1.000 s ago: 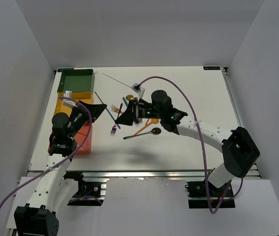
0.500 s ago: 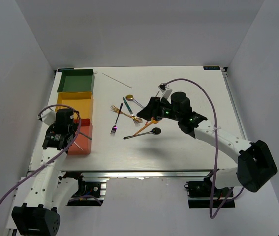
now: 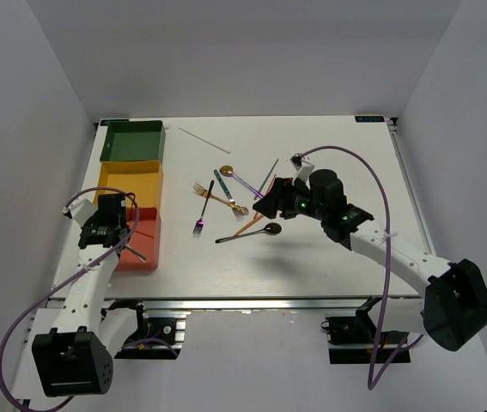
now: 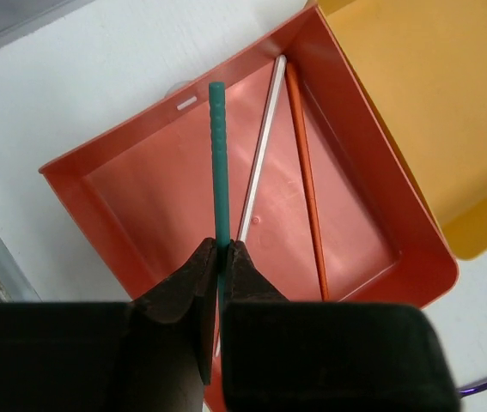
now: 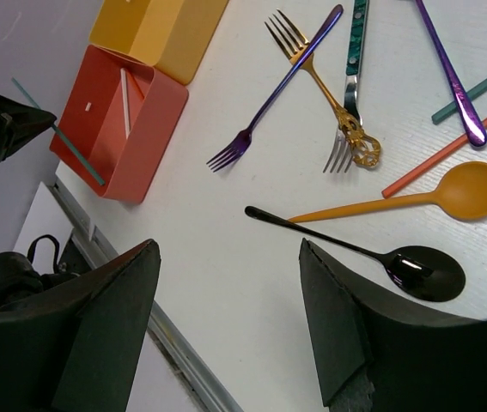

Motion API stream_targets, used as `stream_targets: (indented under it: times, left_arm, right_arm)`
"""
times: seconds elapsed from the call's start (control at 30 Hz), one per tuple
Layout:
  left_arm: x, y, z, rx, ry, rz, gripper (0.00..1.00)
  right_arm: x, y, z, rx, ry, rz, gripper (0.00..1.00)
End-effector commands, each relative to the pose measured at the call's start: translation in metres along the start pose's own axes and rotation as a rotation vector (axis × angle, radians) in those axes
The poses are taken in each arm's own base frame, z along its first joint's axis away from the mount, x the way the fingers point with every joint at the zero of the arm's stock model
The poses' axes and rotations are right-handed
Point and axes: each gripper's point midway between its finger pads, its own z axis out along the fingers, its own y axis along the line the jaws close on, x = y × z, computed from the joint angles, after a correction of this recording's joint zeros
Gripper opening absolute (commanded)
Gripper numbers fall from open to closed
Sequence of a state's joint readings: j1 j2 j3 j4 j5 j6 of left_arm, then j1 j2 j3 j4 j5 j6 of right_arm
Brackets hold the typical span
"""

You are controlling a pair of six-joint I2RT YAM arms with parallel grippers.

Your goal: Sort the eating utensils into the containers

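Observation:
My left gripper (image 4: 222, 249) is shut on a teal chopstick (image 4: 218, 163) and holds it over the orange-red tray (image 4: 140, 197), which holds a white chopstick (image 4: 260, 146) and an orange chopstick (image 4: 305, 172). In the top view this gripper (image 3: 124, 225) is at the tray's left side (image 3: 150, 225). My right gripper (image 5: 228, 245) is open and empty above the table, near a black spoon (image 5: 363, 253) and an orange spoon (image 5: 415, 199). A purple fork (image 5: 277, 86), a gold fork (image 5: 320, 90) and a teal-handled fork (image 5: 353, 77) lie crossed beyond.
The yellow tray (image 3: 131, 182) and the dark green tray (image 3: 131, 142) stand behind the orange-red one. A white chopstick (image 3: 204, 139) lies at the back. Another teal chopstick (image 5: 475, 90), an orange chopstick (image 5: 449, 150) and a purple utensil (image 5: 449, 77) lie at the right.
My left gripper has carried the teal chopstick from mid-table leftward to above the orange-red tray. My right gripper has drawn back to the right, off the utensil pile.

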State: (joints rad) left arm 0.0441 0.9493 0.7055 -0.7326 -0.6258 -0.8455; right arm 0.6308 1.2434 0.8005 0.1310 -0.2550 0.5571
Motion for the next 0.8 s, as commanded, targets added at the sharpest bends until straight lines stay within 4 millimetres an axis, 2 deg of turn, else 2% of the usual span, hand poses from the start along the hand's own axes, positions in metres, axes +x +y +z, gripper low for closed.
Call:
stream_targets:
  times: [0.0, 0.03, 0.07, 0.1, 0.17, 0.23, 0.27, 0.3, 0.33, 0.37, 0.4, 0.43, 0.47, 0.5, 0.53, 0.57, 0.6, 0.63, 0.67, 0.7, 0.73, 0.77]
  left_arm:
    - [-0.007, -0.009, -0.003, 0.053, -0.014, -0.009, 0.01]
    - [-0.008, -0.010, -0.004, 0.061, -0.015, -0.012, 0.07]
    - [-0.009, -0.011, -0.007, 0.075, -0.020, -0.018, 0.31]
    - [-0.010, -0.013, -0.009, 0.087, -0.017, -0.021, 0.50]
    - [-0.013, -0.014, -0.014, 0.112, -0.025, -0.030, 0.68]
    - [-0.017, -0.014, -0.018, 0.119, -0.032, -0.039, 0.73]
    - [-0.019, -0.015, -0.020, 0.125, -0.035, -0.043, 0.80]
    - [-0.020, -0.013, -0.022, 0.123, -0.035, -0.042, 0.84]
    - [-0.025, -0.015, -0.026, 0.132, -0.043, -0.044, 0.87]
    - [-0.029, -0.017, -0.028, 0.141, -0.047, -0.045, 0.88]
    - [-0.034, -0.019, -0.033, 0.161, -0.058, -0.042, 0.89]
    - [-0.042, -0.026, -0.041, 0.203, -0.065, -0.048, 0.89]
    - [-0.046, -0.034, -0.047, 0.250, -0.069, -0.037, 0.89]
    - [-0.058, -0.045, -0.057, 0.331, -0.109, -0.016, 0.89]
    - [-0.063, -0.053, -0.065, 0.389, -0.124, -0.005, 0.91]
    - [-0.063, -0.063, -0.073, 0.464, -0.116, 0.019, 0.98]
    - [-0.069, -0.070, -0.079, 0.513, -0.152, 0.049, 0.98]
    - [-0.069, -0.072, -0.080, 0.533, -0.159, 0.065, 0.98]
    - [-0.065, -0.072, -0.077, 0.534, -0.158, 0.085, 0.98]
    - [-0.063, -0.070, -0.074, 0.526, -0.166, 0.106, 0.98]
    - [-0.059, -0.067, -0.069, 0.511, -0.161, 0.114, 0.98]
    - [-0.055, -0.065, -0.064, 0.494, -0.154, 0.118, 0.98]
  right_arm:
    - [-0.013, 0.000, -0.002, 0.004, -0.044, -0.037, 0.71]
    - [-0.014, -0.001, -0.002, 0.006, -0.043, -0.038, 0.71]
    - [-0.015, -0.002, -0.001, 0.010, -0.046, -0.038, 0.72]
    - [-0.017, -0.003, 0.000, 0.015, -0.047, -0.039, 0.72]
    - [-0.018, -0.010, 0.002, 0.056, -0.055, -0.039, 0.72]
    - [-0.025, -0.016, 0.004, 0.098, -0.062, -0.033, 0.72]
    - [-0.027, -0.021, 0.006, 0.130, -0.062, -0.030, 0.74]
    - [-0.022, -0.037, 0.009, 0.209, -0.037, -0.011, 0.74]
    - [-0.034, -0.035, 0.010, 0.226, -0.057, -0.013, 0.75]
    - [-0.035, -0.046, 0.010, 0.289, -0.058, -0.009, 0.89]
    - [-0.028, -0.060, 0.013, 0.356, -0.027, 0.004, 0.89]
    - [-0.041, -0.060, 0.015, 0.381, -0.048, 0.004, 0.89]
    - [-0.043, -0.066, 0.017, 0.418, -0.046, 0.008, 0.89]
    - [-0.036, -0.088, 0.019, 0.526, -0.017, 0.015, 0.89]
    - [-0.039, -0.096, 0.022, 0.570, -0.029, 0.033, 0.89]
    - [-0.053, -0.100, 0.024, 0.619, -0.063, 0.037, 0.89]
    - [-0.045, -0.115, 0.033, 0.677, -0.030, 0.051, 0.89]
    - [-0.039, -0.123, 0.032, 0.735, -0.007, 0.084, 0.89]
    - [-0.055, -0.124, 0.038, 0.768, -0.043, 0.091, 0.89]
    - [-0.047, -0.138, 0.047, 0.817, -0.017, 0.099, 0.89]
    - [-0.045, -0.143, 0.047, 0.867, -0.013, 0.132, 0.89]
    - [-0.051, -0.150, 0.051, 0.904, -0.035, 0.130, 0.89]
